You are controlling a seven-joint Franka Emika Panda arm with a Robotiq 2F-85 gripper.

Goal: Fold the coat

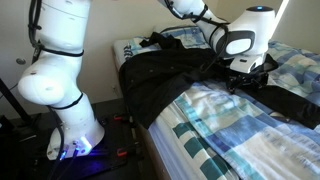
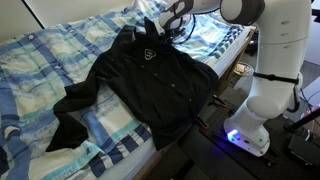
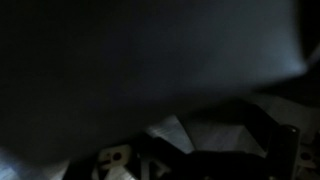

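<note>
Coat [image 2: 150, 85] sprawls across the patterned bedspread [image 2: 40, 60]; gripper [image 2: 162, 30] at its collar, state unclear.

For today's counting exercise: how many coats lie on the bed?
1. The black coat lies spread on the blue-and-white bedspread, along the bed edge nearest the robot base. Another could be hidden beneath it, though none shows.
</note>
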